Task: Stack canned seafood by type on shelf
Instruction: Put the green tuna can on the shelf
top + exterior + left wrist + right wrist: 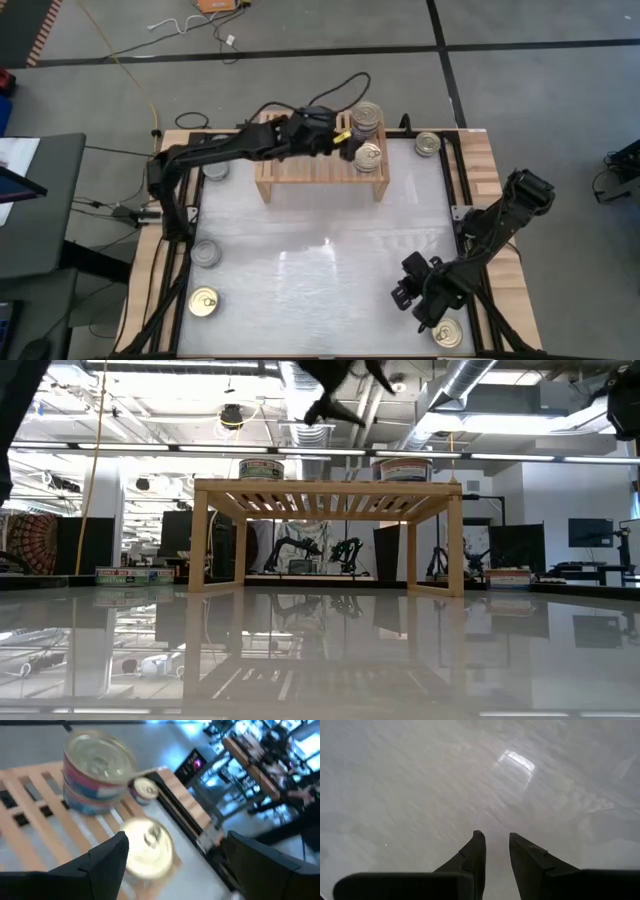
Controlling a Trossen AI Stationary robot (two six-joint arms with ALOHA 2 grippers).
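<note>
The light-wood shelf (320, 168) (325, 495) stands at the table's far middle. On its right end rests a stack of silver-topped cans (367, 117) (97, 770), with a gold-topped can (368, 156) (147, 847) just in front of it. My left gripper (345, 143) (175, 855) hovers open above that end, over the gold-topped can and clear of it. My right gripper (405, 290) (495, 845) hangs over bare table at the near right, its fingers a little apart with nothing between them.
Loose cans lie on the table: one right of the shelf (427, 145) (145, 790), two left of it (215, 170), two at the near left (205, 253) (203, 302), and a gold-topped one at the near right corner (447, 333). Wooden planks edge the table.
</note>
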